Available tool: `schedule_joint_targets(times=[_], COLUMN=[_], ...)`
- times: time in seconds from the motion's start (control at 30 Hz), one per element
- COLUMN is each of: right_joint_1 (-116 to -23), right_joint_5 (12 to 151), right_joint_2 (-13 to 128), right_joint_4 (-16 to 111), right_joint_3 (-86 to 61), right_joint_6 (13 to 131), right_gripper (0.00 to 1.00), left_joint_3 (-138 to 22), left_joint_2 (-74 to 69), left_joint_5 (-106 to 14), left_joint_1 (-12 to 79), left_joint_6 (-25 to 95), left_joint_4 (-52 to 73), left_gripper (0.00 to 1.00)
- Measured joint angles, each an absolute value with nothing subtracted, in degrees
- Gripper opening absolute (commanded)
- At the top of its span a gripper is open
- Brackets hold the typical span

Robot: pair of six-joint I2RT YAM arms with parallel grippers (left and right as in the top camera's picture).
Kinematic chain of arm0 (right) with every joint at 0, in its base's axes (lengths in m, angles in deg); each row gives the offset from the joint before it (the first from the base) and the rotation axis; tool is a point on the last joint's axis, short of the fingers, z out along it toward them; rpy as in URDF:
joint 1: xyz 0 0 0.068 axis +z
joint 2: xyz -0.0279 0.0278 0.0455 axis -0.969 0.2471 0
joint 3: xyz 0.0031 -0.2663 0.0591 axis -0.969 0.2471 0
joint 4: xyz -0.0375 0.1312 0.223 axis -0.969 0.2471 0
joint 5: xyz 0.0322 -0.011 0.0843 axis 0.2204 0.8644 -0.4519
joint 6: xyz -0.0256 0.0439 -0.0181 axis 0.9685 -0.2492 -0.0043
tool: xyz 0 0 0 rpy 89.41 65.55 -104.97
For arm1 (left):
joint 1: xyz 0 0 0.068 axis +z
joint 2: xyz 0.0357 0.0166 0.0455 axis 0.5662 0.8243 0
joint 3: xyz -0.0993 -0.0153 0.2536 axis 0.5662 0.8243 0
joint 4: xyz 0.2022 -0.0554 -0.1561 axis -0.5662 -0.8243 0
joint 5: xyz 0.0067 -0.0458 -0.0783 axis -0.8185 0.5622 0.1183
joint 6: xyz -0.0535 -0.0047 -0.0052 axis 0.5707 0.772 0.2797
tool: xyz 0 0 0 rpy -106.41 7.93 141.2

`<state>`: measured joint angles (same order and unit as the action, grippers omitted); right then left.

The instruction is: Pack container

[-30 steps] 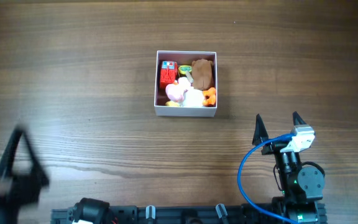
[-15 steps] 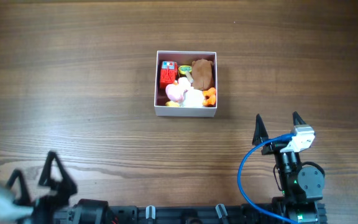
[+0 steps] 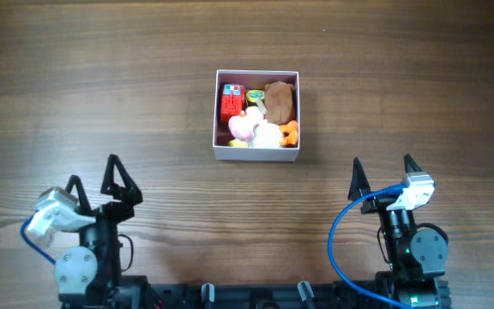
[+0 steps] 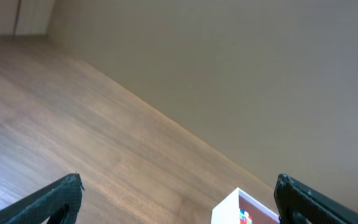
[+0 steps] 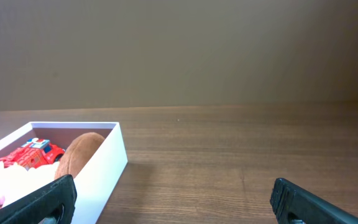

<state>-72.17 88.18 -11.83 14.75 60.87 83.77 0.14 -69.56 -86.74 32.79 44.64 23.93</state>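
Note:
The container (image 3: 256, 153), a small square white-walled box, sits at the table's middle back. It holds several toys: a red truck (image 3: 231, 101), a brown plush (image 3: 280, 99), a pink one (image 3: 242, 127), a white one and an orange one. My left gripper (image 3: 93, 178) is open and empty at the front left. My right gripper (image 3: 383, 170) is open and empty at the front right. The left wrist view shows a corner of the container (image 4: 232, 210). The right wrist view shows the container (image 5: 101, 168) with the truck (image 5: 33, 152) and brown plush (image 5: 79, 152).
A blue cable (image 3: 341, 232) loops beside the right arm. The arm bases stand along the table's front edge. Bare wooden table lies around the container on all sides.
My left arm has swung in from the far left edge to the right and is still moving at the front left. The right arm and the container have not moved.

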Motion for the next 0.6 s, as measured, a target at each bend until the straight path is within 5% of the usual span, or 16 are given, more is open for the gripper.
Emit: schedule_joint_targets(times=[0.6], right_joint_1=[-72.17], right_joint_5=[88.18], right_joint_2=[-11.83], right_joint_4=[14.75], right_joint_3=[60.87], right_joint_6=[83.77], right_gripper=[0.99], left_joint_3=[15.46], left_joint_2=[-72.91], left_joint_5=[-85.54], left_joint_1=[32.79], left_joint_6=[44.62], left_joint_4=[38.35], left_gripper=[1.00])
